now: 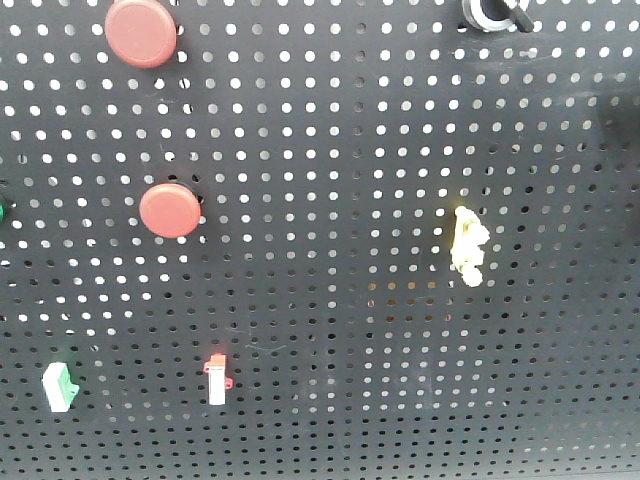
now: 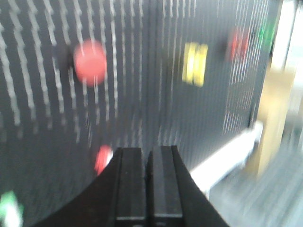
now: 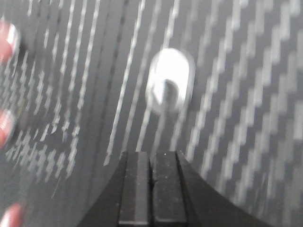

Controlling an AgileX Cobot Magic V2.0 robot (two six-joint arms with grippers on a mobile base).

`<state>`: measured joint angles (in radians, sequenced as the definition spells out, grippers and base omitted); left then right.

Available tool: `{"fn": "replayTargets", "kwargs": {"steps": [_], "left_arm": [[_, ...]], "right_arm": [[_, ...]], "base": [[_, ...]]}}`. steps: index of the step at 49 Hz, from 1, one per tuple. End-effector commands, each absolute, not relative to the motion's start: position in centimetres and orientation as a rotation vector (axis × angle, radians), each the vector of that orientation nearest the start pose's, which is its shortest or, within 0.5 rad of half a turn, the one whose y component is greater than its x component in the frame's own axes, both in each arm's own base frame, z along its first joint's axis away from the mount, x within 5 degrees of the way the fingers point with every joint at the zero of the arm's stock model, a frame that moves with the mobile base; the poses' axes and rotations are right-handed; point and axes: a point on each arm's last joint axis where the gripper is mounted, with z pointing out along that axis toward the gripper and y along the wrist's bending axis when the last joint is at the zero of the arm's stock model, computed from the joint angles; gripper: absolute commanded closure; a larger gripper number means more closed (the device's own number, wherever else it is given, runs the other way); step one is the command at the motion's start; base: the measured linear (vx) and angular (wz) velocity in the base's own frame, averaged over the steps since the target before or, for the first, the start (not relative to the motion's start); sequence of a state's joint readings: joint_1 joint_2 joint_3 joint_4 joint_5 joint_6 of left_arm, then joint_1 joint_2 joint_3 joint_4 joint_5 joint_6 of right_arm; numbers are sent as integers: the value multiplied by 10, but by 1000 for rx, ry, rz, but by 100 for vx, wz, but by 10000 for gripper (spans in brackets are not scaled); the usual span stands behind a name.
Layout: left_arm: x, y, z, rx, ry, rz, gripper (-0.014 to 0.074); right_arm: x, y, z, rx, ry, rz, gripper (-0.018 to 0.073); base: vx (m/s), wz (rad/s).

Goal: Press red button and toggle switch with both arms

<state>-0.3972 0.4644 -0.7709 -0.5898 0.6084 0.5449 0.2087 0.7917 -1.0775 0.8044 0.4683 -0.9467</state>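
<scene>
Red button (image 1: pixel 141 31) and toggle switch (image 1: pixel 492 12) on black perforated pegboard (image 1: pixel 330 150).

Matte black perforated board (image 1: pixel 330 150); matte red button (image 1: pixel 141 31), plastic-looking; toggle switch (image 1: pixel 487 12) with shiny metal collar.

My left wrist camera gives a motion-blurred view. The left gripper (image 2: pixel 147 184) sits at bottom centre, its two black fingers pressed together. Beyond it stands a dark perforated panel (image 2: pixel 132 94) carrying a round red button (image 2: pixel 90 62) at upper left and a yellow handle (image 2: pixel 195 64) to its right.
</scene>
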Motion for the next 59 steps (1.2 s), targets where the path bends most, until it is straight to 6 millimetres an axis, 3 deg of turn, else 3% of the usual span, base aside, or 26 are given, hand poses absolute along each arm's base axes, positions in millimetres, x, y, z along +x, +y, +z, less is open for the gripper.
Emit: {"fn": "replayTargets", "kwargs": {"steps": [1, 6, 10, 19, 26, 32, 59], "left_arm": [[57, -48, 389, 553, 1662, -479, 594], [49, -34, 365, 516, 1716, -345, 594], [37, -26, 342, 461, 1719, -338, 594], [20, -17, 299, 417, 1612, -341, 594], [28, -18, 285, 368, 1513, -333, 594], [31, -19, 276, 373, 1540, -331, 594], [32, -19, 266, 371, 1559, -317, 594]], "right_arm": [[108, 46, 446, -464, 1394, 237, 562], [72, 37, 401, -403, 1394, 261, 562], [54, 31, 365, -361, 1393, 281, 562], [33, 22, 323, -264, 1335, 294, 562], [34, 15, 319, -195, 1284, 243, 562], [34, 15, 318, -198, 1288, 247, 562], [34, 15, 318, -199, 1288, 244, 562]], "base": [[0, 0], [0, 0], [0, 0], [0, 0], [0, 0], [0, 0], [0, 0]]}}
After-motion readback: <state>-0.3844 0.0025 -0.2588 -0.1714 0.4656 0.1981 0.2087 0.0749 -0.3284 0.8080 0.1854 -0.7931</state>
